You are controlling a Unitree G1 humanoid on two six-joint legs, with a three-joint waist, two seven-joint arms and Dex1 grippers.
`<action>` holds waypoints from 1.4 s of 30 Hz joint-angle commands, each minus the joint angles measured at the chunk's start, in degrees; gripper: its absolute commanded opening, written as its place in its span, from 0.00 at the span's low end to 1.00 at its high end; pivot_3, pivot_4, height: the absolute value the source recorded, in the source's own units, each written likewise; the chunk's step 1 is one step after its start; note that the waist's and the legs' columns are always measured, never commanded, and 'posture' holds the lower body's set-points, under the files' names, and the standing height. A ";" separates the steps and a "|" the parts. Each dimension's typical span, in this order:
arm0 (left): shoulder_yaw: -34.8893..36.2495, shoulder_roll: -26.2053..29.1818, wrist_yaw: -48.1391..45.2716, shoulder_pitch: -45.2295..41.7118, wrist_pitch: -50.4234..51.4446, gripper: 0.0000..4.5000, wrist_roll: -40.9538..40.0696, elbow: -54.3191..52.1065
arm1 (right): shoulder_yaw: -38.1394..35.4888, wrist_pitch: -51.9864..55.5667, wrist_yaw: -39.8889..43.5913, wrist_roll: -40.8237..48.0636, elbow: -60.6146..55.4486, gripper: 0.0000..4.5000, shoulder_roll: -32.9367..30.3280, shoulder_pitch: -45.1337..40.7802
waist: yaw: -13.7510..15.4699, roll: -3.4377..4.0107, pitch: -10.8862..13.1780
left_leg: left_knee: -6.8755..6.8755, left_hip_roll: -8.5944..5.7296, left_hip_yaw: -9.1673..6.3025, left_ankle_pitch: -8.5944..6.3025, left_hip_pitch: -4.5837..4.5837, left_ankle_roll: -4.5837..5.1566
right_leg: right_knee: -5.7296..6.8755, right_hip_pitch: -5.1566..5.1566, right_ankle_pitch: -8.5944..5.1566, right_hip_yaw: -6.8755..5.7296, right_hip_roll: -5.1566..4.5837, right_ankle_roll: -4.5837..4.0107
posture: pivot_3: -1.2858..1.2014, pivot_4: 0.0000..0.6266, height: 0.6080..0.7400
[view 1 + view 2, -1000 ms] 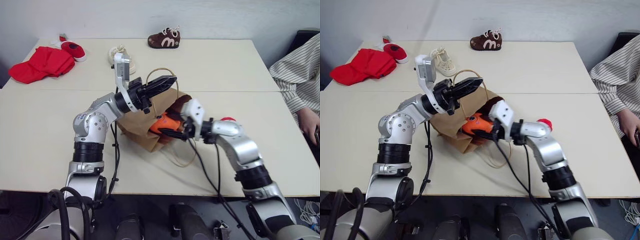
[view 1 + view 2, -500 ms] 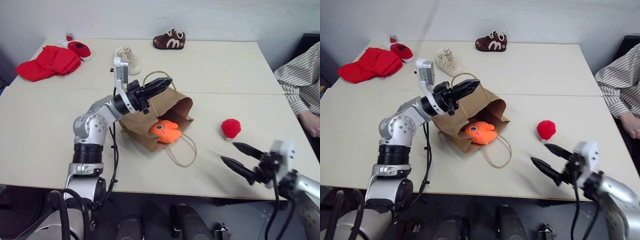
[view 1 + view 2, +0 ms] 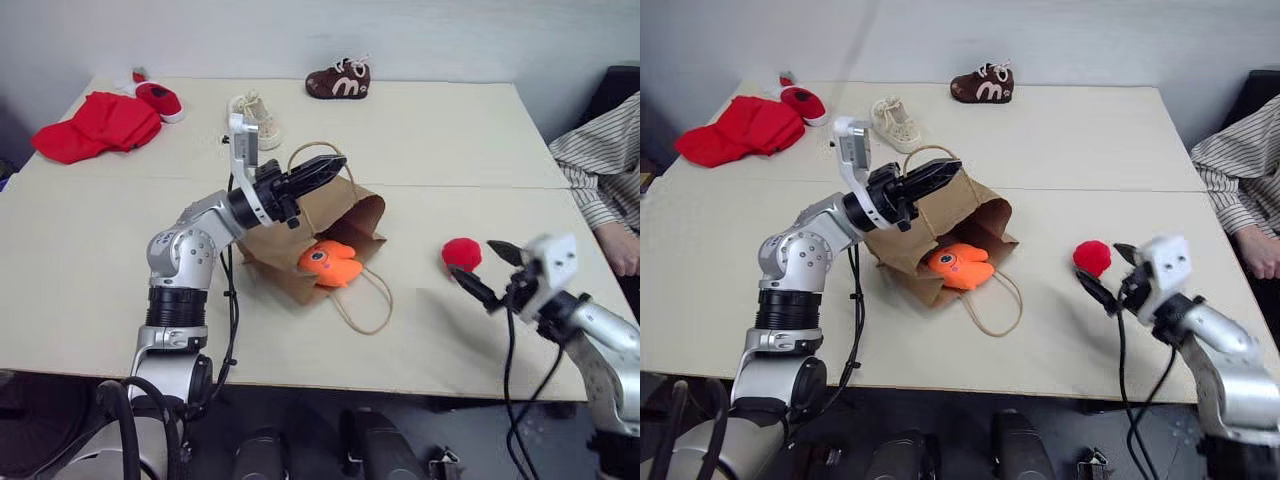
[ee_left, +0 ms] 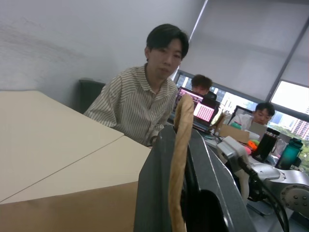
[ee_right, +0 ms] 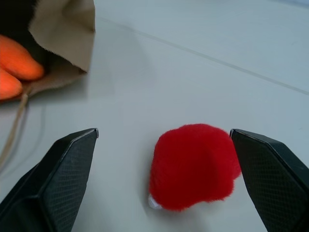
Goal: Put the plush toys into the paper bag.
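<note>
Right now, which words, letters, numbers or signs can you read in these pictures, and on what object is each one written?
"m": a large white letter on the side of the brown shoe at the table's far edge.
Laptop screen behind the person: its content is too blurred to read.
No other text is visible.

A pale beige table point(image 3: 120, 250) made of two tops butted together carries a few stray things along its far side. A heap of red cloth point(image 3: 95, 125) lies at the far left corner, with a small red shoe point(image 3: 160, 97) touching its right edge. A cream baby shoe point(image 3: 255, 115) sits further right, and a brown shoe with white laces point(image 3: 337, 78) stands near the far edge. A person in a striped shirt point(image 3: 600, 160) sits at the table's right end, one hand point(image 3: 622, 247) near its edge.
</note>
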 commanded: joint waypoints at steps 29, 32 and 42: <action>0.42 0.37 -0.12 -1.88 -1.31 0.00 -0.13 -1.85 | 2.81 5.85 3.88 -0.96 4.05 0.43 -8.84 -8.12 | -0.28 0.00 0.00 | -0.01 -0.03 -0.05 0.01 -0.07 0.06 | -0.03 -0.03 0.04 -0.06 -0.06 0.08 | 0.52 0.24 1.00; 0.30 0.26 -0.14 -1.75 -1.43 0.00 -0.06 -1.97 | 5.75 9.34 4.11 -2.14 5.68 0.65 -9.87 -8.73 | -0.29 0.00 0.00 | 0.00 -0.03 -0.04 0.01 -0.08 0.06 | -0.03 -0.03 0.04 -0.05 -0.07 0.08 | 0.52 0.24 1.00; 0.07 -0.30 -0.18 -1.78 -1.73 0.00 0.23 -1.94 | 9.01 5.68 5.49 -3.72 12.79 0.28 -6.66 -12.98 | -0.39 -0.01 -0.01 | 0.00 -0.01 -0.02 0.02 -0.05 0.05 | 0.00 -0.03 0.04 -0.05 -0.04 0.08 | 0.52 0.24 1.00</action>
